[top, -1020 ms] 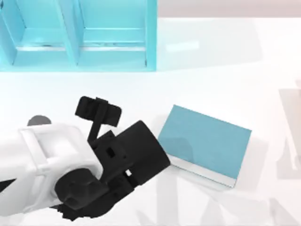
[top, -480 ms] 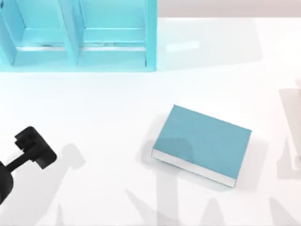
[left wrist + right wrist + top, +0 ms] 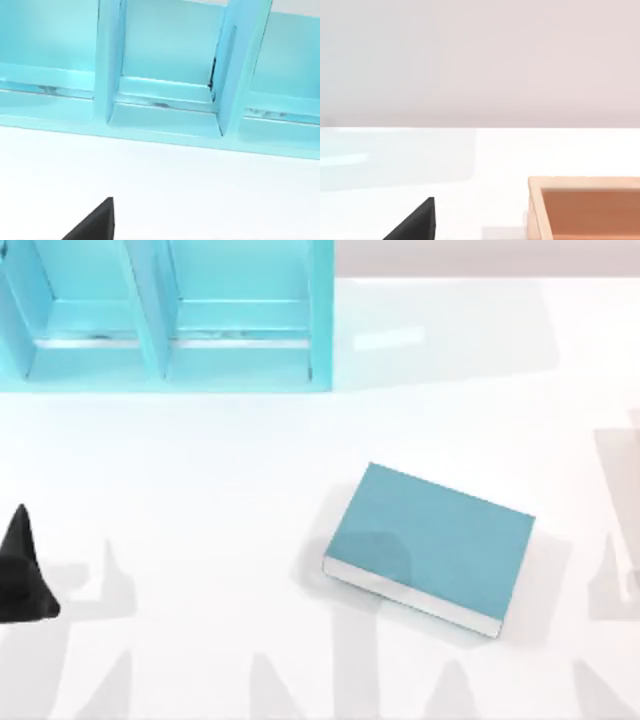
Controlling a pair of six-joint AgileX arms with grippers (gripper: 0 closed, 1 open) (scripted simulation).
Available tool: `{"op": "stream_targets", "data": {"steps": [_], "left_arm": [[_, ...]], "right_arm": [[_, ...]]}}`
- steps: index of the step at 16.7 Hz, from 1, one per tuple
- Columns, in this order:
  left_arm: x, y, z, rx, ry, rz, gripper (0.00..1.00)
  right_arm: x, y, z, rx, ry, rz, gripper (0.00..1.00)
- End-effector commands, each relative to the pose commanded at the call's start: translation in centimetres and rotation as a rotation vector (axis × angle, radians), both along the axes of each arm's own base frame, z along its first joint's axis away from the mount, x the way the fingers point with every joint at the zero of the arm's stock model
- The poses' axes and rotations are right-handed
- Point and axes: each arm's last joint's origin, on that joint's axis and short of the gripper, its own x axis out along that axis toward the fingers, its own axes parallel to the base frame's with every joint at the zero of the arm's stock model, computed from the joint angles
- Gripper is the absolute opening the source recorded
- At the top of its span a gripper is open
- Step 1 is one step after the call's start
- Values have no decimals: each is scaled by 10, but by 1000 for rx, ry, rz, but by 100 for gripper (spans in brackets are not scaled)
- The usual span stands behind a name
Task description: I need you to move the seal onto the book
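left gripper [image 3: 22, 575] | matte black | pointed wedge shape | no markings

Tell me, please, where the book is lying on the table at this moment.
In the top view the book lies flat on the white table, slightly right of centre, turned at an angle, in front of and to the right of the cyan shelf.

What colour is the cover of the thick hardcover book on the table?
Plain teal-blue cover on the thick hardcover book, clearest in the top view.

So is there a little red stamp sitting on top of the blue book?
No, in the top view the book shows a plain teal cover with nothing resting on it.
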Motion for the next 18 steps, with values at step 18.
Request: {"op": "stream_targets", "data": {"steps": [18], "left_arm": [[-3,7,2,120,-135,15,100]], "right_arm": [[14,-11,64,-74,323,-74,100]]}}
